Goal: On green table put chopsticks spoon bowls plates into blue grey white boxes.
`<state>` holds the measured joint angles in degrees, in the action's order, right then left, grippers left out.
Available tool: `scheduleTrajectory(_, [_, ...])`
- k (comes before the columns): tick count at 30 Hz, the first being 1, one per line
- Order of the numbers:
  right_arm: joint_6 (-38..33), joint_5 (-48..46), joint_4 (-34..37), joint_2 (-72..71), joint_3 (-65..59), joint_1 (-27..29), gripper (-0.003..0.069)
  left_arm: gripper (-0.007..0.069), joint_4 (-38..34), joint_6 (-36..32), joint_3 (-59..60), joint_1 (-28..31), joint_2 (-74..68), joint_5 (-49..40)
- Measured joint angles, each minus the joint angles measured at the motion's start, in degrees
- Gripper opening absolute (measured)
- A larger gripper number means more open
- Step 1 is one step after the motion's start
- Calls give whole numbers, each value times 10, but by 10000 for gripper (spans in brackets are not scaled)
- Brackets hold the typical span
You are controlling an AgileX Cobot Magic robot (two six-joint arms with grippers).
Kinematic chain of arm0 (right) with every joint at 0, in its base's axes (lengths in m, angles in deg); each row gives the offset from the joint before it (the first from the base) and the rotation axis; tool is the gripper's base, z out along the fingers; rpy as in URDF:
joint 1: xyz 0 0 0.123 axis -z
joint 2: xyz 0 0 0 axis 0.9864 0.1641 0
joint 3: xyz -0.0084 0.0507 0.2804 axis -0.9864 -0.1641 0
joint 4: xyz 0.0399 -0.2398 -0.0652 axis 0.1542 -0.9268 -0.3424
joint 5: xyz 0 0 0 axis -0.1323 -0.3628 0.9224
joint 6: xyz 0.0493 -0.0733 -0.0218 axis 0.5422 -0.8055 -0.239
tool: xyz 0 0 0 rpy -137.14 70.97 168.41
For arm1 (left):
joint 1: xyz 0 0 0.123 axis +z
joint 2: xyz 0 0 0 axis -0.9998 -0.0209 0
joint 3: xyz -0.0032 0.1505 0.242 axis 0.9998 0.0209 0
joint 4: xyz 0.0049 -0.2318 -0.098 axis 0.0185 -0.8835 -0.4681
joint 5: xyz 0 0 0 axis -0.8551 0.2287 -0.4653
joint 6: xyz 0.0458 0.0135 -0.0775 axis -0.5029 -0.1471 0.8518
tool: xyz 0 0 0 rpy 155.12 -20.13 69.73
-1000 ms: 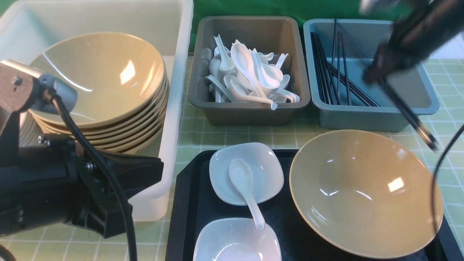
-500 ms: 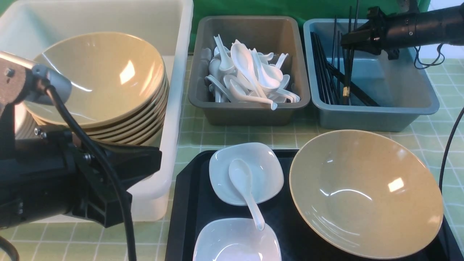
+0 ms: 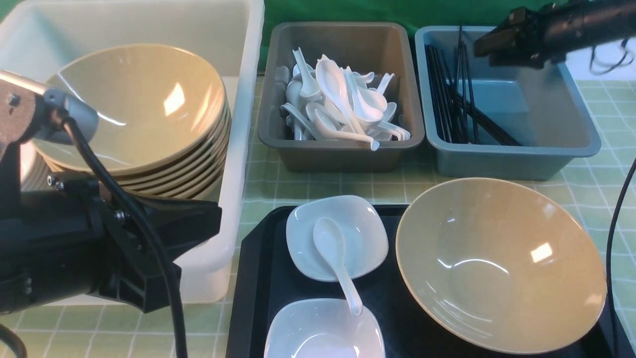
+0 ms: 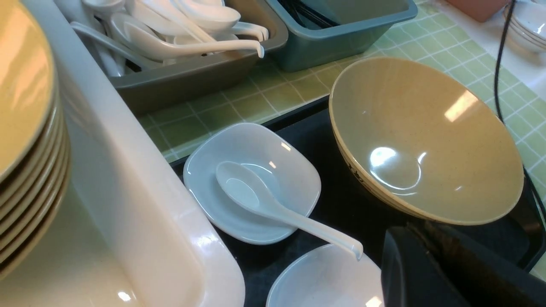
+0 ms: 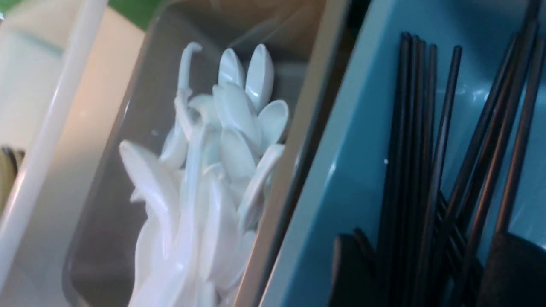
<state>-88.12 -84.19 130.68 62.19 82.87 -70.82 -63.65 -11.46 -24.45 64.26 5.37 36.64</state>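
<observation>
Black chopsticks (image 3: 457, 109) (image 5: 426, 128) lie in the blue box (image 3: 516, 159). My right gripper (image 3: 492, 44) (image 5: 431, 256) hovers over that box's far side, open and holding nothing. The grey box (image 3: 343, 159) holds a heap of white spoons (image 3: 343, 104). A stack of tan bowls (image 3: 134, 109) fills the white box (image 3: 243, 149). On the black tray (image 3: 258, 278) sit a tan bowl (image 3: 497, 263), a white square plate (image 3: 362, 233) with a spoon (image 3: 335, 258) across it, and a second white plate (image 3: 323, 333). My left gripper (image 3: 213, 223) (image 4: 409, 238) is shut and empty, beside the white box.
The three boxes stand in a row along the back of the green checked table (image 3: 308, 189). The tray fills the near middle and right. A black cable (image 3: 613, 223) hangs at the right edge, past the tan bowl.
My right gripper swung a pair of chopsticks up over the blue box, then opened. The pair now lies in the box. The left arm has barely shifted.
</observation>
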Motion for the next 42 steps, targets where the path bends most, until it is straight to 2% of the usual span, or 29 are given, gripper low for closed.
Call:
scheduleTrajectory(3, [-19,-28,-29,-39,1,-10,424,-1,8,-9,0,0,0,1])
scheduleTrajectory(5, [-37,-69,-59,-84,1,-35,424,-1,21,-12,0,0,0,1])
scheduleTrajectory(8, [-42,-69,-80,-119,-1,-88,425,-1,34,-13,0,0,0,1])
scheduleTrajectory(9, [-42,-69,-101,-142,-9,-130,424,-1,46,-13,0,0,0,0])
scheduleTrajectory(11, [-37,-69,-122,-154,-18,-159,424,-1,51,-13,0,0,0,-2])
scheduleTrajectory(14, [13,-70,-252,-191,-74,-279,424,-1,63,-12,0,0,5,-23])
scheduleTrajectory(16, [29,-70,-286,-199,-94,-308,424,-1,65,-12,0,0,11,-32])
scheduleTrajectory(17, [54,-70,-323,-212,-129,-355,424,-1,68,-12,0,0,21,-45])
scheduleTrajectory(22, [110,-70,-349,-233,-211,-436,424,-1,89,-11,0,0,53,-79])
scheduleTrajectory(24, [170,-70,-350,-237,-256,-468,424,-1,102,-11,0,0,77,-102])
scheduleTrajectory(32, [274,-45,-372,-237,-368,-503,424,-1,107,-11,0,0,123,-130])
scheduleTrajectory(42, [298,-14,-382,-195,-384,-503,424,-1,104,-11,0,0,125,-131])
